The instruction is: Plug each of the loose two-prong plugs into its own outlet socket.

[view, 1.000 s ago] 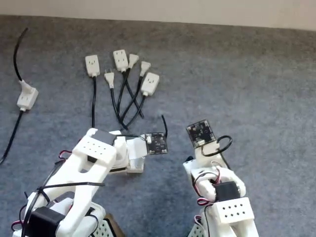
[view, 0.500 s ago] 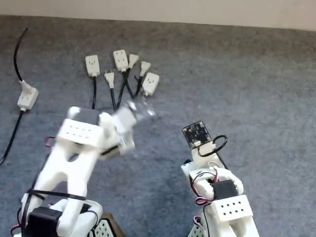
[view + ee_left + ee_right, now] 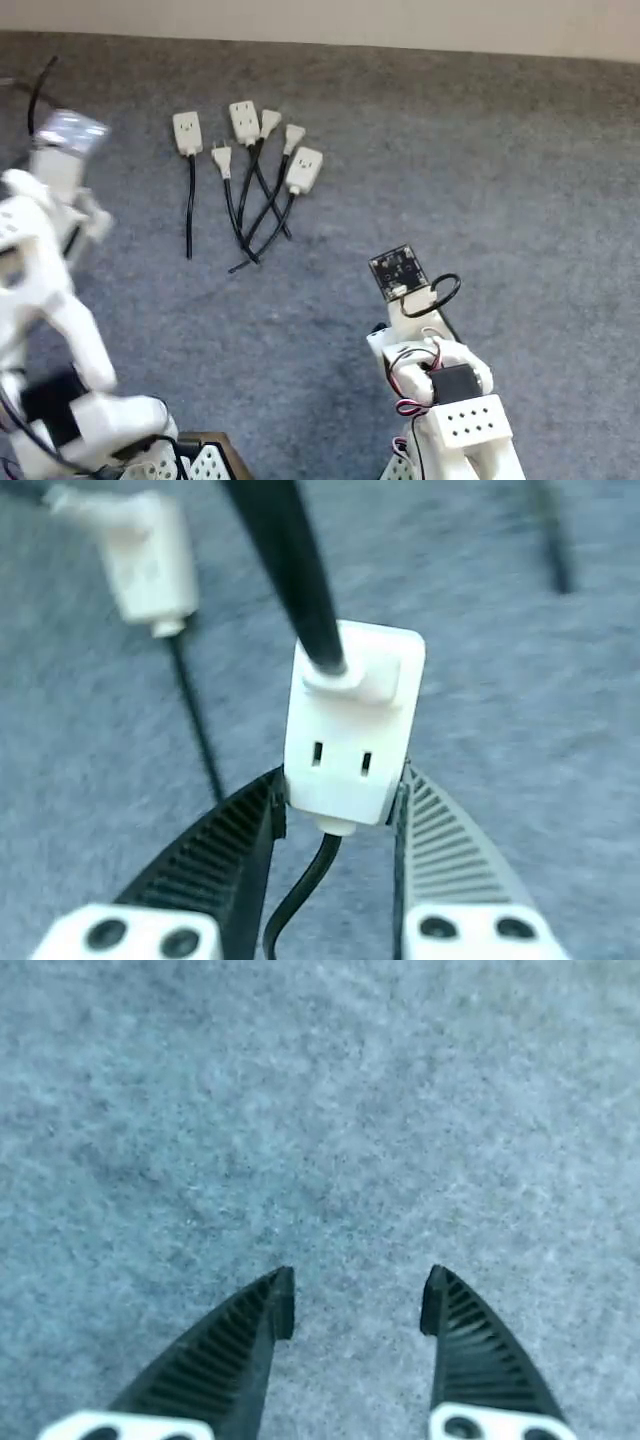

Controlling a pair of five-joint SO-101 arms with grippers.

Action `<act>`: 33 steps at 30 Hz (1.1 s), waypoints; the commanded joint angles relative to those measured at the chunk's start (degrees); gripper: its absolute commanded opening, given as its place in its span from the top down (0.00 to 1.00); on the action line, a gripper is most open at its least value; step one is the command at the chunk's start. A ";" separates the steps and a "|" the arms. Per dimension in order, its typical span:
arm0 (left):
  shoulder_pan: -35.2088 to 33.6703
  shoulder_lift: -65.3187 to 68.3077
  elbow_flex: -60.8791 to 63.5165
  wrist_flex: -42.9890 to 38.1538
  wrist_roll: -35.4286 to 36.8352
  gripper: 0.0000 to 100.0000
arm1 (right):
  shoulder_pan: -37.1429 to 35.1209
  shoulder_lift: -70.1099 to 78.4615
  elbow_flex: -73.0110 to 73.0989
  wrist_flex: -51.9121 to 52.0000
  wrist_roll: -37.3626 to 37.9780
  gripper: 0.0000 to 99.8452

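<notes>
Left wrist view: the left gripper point(image 3: 342, 785) is closed, its jaws holding a white outlet socket point(image 3: 350, 750) above the grey carpeted surface point(image 3: 520, 730). The tips press against the socket's two long sides. The socket face shows two slots. A black cord point(image 3: 285, 565) enters one end and a thinner black cord point(image 3: 305, 890) leaves the other end between the jaws. A second white connector point(image 3: 150, 565) lies near.

High view: the left arm point(image 3: 40, 250) stands at the far left of the surface. Three white sockets point(image 3: 187, 133) and three loose two-prong plugs point(image 3: 221, 157) lie grouped together, well apart from the right arm point(image 3: 440, 385).

Right wrist view: the right gripper point(image 3: 357, 1300) is released, jaws apart over bare carpet.
</notes>
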 commanded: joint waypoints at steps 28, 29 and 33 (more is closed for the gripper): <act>-14.81 78.02 -103.60 21.10 2.02 0.70 | -0.57 1.01 -0.48 -1.01 0.88 0.80; -14.81 77.49 -103.60 21.54 1.93 0.68 | -0.57 1.01 -0.48 -1.01 0.88 0.80; -14.46 73.19 -103.60 22.95 2.02 0.67 | -0.57 1.01 -0.48 -1.01 0.88 0.80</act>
